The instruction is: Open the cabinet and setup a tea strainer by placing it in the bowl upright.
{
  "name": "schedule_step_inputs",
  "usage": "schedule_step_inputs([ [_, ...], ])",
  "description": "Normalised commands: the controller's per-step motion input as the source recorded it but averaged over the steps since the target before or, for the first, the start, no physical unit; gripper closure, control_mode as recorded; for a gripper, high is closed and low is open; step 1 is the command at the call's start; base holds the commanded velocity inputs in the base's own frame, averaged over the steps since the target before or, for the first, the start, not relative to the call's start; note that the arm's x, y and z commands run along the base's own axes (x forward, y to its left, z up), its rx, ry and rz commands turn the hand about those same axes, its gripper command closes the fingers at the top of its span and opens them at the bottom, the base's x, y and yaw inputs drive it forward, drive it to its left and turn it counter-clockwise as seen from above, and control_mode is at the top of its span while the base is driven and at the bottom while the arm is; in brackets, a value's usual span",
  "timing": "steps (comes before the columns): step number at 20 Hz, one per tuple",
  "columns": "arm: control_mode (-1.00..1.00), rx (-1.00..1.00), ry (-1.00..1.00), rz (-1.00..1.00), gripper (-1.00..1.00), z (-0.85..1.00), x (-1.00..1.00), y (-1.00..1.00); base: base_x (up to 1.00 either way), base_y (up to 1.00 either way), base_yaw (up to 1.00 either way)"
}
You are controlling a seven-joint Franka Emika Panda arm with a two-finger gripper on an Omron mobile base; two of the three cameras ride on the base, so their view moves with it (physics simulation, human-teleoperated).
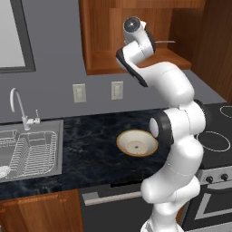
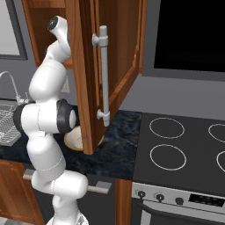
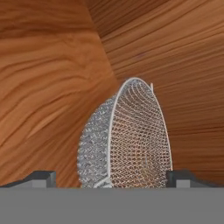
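The cabinet (image 2: 118, 52) stands open. The tea strainer (image 3: 127, 140) lies on its shelf, mesh basket between the spread jaws. The operator should centre the jaws on the rim before closing, then lift clear toward the bowl (image 1: 137, 142) on the counter.

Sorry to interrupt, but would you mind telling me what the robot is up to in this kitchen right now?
The arm has reached up into the wall cabinet, whose door stands open. In the hand view the gripper is open, its fingertips on either side of the tea strainer, which sits right in front of the hand but is not yet gripped. The bowl waits on the dark counter below, beside the sink, with nothing in it.
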Motion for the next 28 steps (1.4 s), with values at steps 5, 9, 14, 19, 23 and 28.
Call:
schedule_step_inputs([
  [5, -1.0, 0.0, 0.05, 0.0, -1.0, -0.01, 0.27, -0.01, 0.0, 0.0, 0.0],
  [9, -1.0, 0.0, 0.06, 0.0, -1.0, 0.0, 0.27, -0.02, 0.0, 0.0, 0.0],
  [14, -1.0, 0.0, 0.03, 0.0, -1.0, 0.0, 0.13, 0.0, 0.0, 0.0, 0.0],
  [19, -1.0, 0.0, 0.0, 0.0, -1.0, 0.0, 0.02, 0.0, 0.0, 0.0, 0.0],
  [23, -1.0, 0.0, 0.0, 0.0, -1.0, 0.0, 0.01, 0.0, 0.0, 0.0, 0.0],
  [28, -1.0, 0.0, 0.0, 0.0, 1.0, 0.0, 0.0, 0.0, 0.0, 0.0, 0.0],
])
